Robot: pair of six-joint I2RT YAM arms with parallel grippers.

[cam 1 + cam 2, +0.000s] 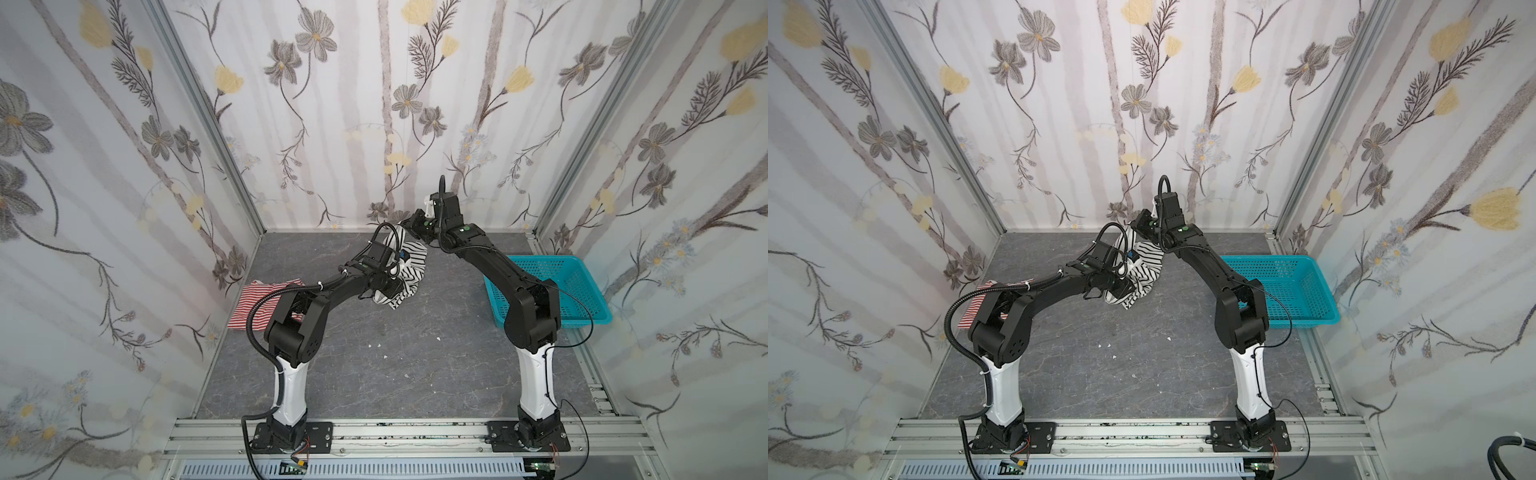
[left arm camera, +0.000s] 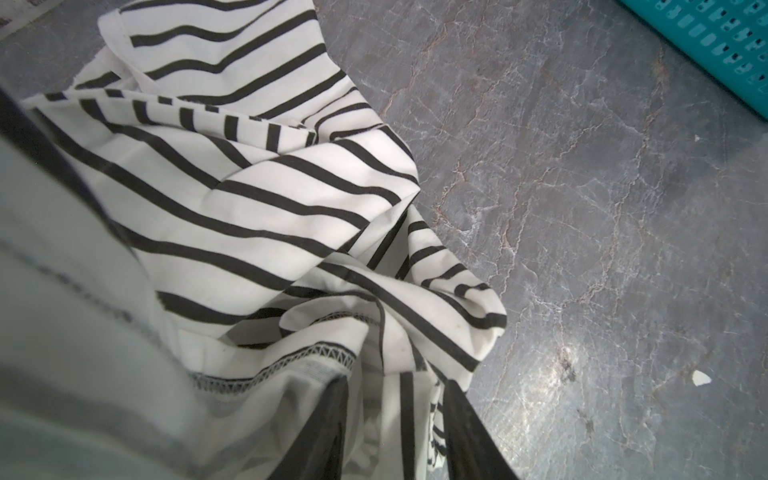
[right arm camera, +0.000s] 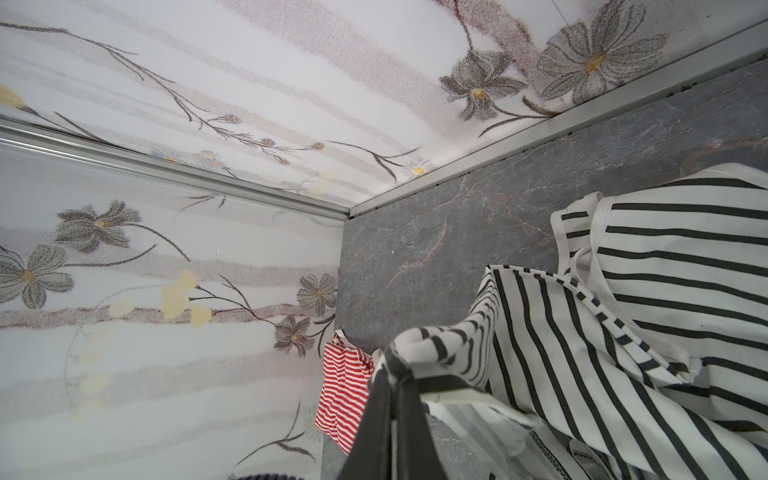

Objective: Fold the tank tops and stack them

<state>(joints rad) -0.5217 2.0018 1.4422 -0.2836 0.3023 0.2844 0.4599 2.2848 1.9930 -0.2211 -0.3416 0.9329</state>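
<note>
Grey marbled bench [image 1: 415, 365], floral walls; the black-and-white tank top [image 1: 409, 266] hangs crumpled near the middle of the back edge, strung between both arms. The right gripper [image 3: 397, 370] is pinched tight on a strap-side edge, up by the back edge. The left gripper [image 2: 395, 386] is part-closed on bunched hem cloth, apparently gripping, lower and toward the front-left. Judgement: the top's long axis runs slack from grip to grip, so the next move needs them drawn apart; the red-and-white tank top [image 1: 253, 307] lies at the left edge, nearer the left arm.

Grey marble tabletop [image 1: 374, 353]: red-striped top [image 1: 257, 291], basket [image 1: 544, 258].
</note>
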